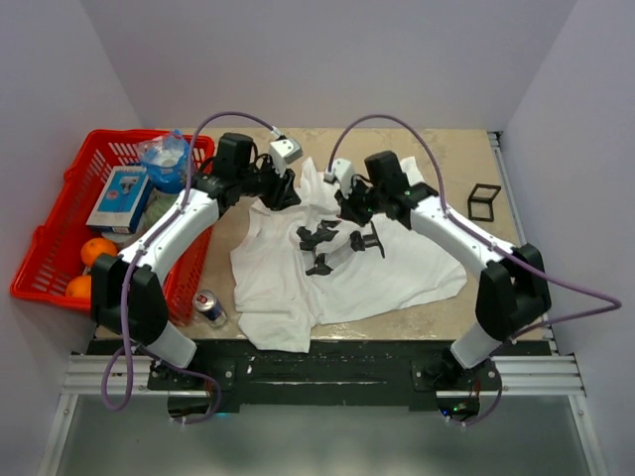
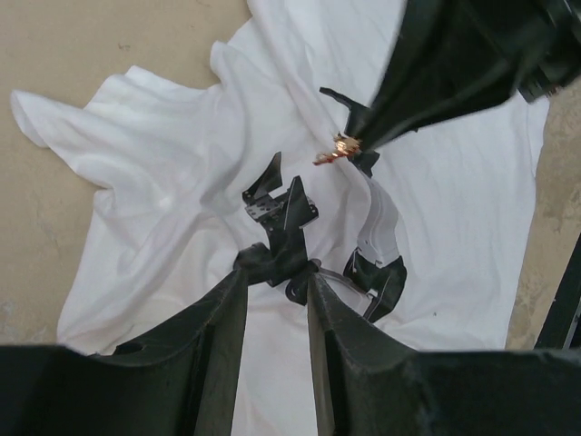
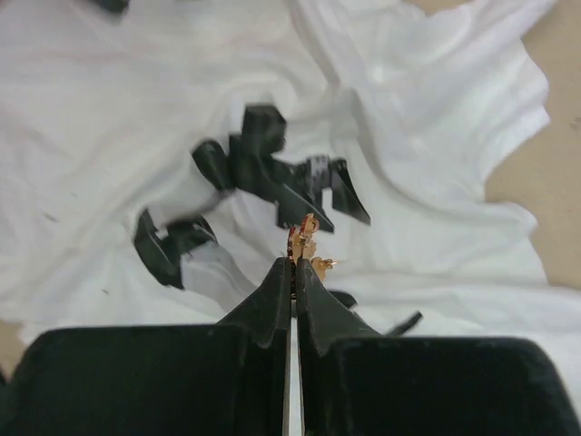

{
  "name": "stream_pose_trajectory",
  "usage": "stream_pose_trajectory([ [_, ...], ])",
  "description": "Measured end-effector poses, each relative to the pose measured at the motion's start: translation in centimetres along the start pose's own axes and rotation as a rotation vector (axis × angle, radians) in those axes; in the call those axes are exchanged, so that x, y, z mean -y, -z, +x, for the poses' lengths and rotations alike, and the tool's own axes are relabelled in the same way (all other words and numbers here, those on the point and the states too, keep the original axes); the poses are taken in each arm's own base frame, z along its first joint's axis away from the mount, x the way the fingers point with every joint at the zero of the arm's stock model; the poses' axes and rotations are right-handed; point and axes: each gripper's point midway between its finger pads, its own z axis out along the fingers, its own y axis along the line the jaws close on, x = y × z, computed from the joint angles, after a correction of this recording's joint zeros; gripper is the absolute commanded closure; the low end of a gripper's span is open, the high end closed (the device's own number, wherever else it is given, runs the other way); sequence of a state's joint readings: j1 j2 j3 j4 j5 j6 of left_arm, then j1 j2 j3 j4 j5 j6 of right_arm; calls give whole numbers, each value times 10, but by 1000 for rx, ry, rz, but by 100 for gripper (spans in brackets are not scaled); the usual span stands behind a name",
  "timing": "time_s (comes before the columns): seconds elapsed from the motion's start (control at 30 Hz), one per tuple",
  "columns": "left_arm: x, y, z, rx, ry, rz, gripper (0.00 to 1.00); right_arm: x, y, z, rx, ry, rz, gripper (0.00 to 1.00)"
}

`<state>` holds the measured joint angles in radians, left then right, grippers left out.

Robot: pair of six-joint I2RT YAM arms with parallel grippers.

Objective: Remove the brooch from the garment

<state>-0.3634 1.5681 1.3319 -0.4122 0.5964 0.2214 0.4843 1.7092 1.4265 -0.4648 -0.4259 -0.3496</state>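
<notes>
The tiny gold-orange metal brooch (image 3: 306, 241) is very small and light. It is hard but thin, so a big squeeze could bend it, and the shiny metal may slip. It is best held by its edge, right at the tips. The white soft cloth T-shirt with a black print (image 3: 109, 109) is floppy and may lift with it.

The right pincer (image 3: 292, 265) is closed tight on the brooch, in the middle of the right wrist view. The brooch sticks out just past the tips, over the black print. I cannot tell if its pin is in the cloth. The left pincer (image 2: 275, 283), at the bottom of the left wrist view, is narrow and holds nothing, above the T-shirt
</notes>
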Motion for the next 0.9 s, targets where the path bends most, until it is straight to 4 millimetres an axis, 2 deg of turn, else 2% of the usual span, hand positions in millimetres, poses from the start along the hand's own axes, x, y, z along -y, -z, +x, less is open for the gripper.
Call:
stream_pose_trajectory([
  [0.07,-2,-1,-4,16,9,-6,63,-3,9,25,-28,119,78,100],
  [0.2,-3,-3,-9,36,16,-11,63,8,21,73,-110,272,222,100],
  [0.3,-4,-4,-10,43,17,-12,63,7,30,98,-164,358,285,100],
  [0.5,-8,-11,-10,49,20,-13,63,-6,25,120,-220,455,333,100],
  [0.6,-9,-14,-9,51,20,-10,63,-10,23,123,-226,455,324,96],
  [0.73,-10,-15,-9,55,18,-6,63,-18,17,126,-212,428,279,82],
  [0.9,-9,-16,-10,60,17,0,63,-33,1,135,-214,386,182,80],
])
